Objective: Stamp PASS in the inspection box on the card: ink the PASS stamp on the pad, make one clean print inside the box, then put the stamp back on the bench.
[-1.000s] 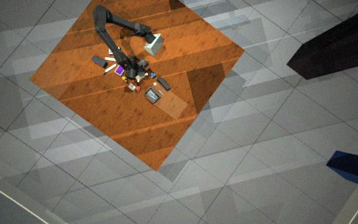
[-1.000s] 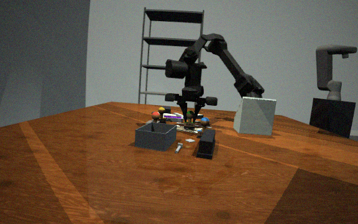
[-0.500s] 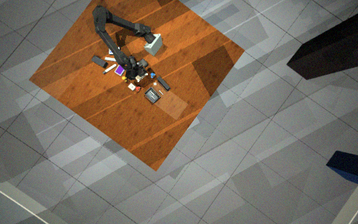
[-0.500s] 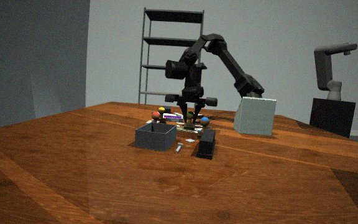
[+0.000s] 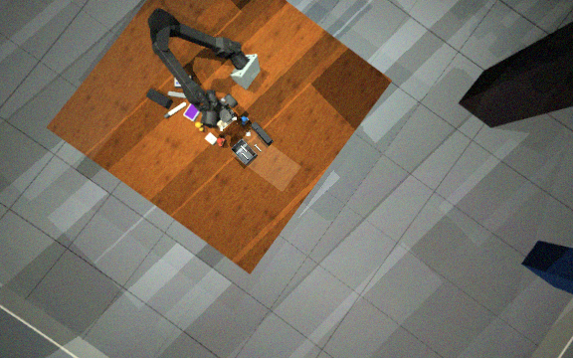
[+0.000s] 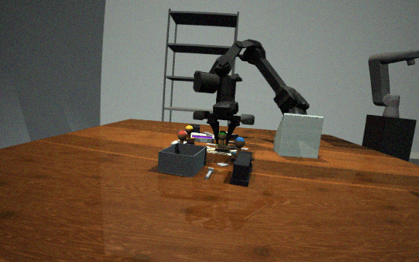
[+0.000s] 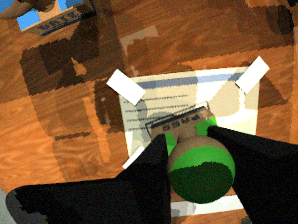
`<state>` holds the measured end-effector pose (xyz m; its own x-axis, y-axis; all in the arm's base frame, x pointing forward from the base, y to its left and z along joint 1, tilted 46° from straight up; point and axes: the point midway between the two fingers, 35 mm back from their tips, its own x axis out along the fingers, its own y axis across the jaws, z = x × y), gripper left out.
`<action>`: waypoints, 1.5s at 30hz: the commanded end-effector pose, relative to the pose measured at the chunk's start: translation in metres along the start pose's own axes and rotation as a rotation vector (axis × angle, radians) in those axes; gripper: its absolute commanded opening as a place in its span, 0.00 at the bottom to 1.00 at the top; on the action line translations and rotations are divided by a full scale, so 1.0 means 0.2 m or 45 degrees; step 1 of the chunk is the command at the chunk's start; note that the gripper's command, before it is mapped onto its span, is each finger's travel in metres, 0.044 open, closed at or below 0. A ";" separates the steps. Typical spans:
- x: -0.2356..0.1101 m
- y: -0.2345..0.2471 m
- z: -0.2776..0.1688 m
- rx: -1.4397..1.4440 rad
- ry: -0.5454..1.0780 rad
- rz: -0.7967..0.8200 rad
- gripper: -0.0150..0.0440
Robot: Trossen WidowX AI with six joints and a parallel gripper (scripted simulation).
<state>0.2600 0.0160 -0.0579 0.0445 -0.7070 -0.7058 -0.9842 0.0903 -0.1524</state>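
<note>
My gripper (image 6: 222, 143) (image 7: 186, 137) is shut on the PASS stamp (image 6: 222, 135) (image 7: 202, 172), a wooden stamp with a green knob. The stamp is upright, low over the card (image 7: 230, 102), which has white tape at its corners. The lettered side of the stamp block lies along the box outline (image 7: 175, 114); the block and fingers hide most of the box's inside. Whether the stamp's face touches the card, and any print under it, cannot be seen. A purple pad (image 5: 192, 112) (image 6: 202, 137) lies behind the gripper in the exterior view.
A blue-knobbed stamp (image 5: 245, 119) (image 6: 240, 142) stands near the card, with a red-knobbed one (image 5: 221, 142) (image 6: 182, 135) and a yellow-knobbed one (image 5: 199, 125) (image 6: 189, 128) on the other side. An open grey tray (image 6: 182, 167), a black block (image 5: 262, 133) (image 6: 242, 171) and a pale block (image 5: 247, 75) (image 6: 300, 136) stand around.
</note>
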 end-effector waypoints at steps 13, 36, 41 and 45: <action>0.01 0.00 0.00 -0.003 0.006 -0.003 0.25; -0.02 0.00 0.00 -0.003 0.005 -0.003 0.25; -0.04 0.00 0.00 -0.003 0.005 -0.003 0.25; -0.05 0.00 0.00 -0.003 0.005 -0.003 0.25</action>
<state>0.2588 0.0199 -0.0522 0.0444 -0.7124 -0.7004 -0.9853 0.0844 -0.1483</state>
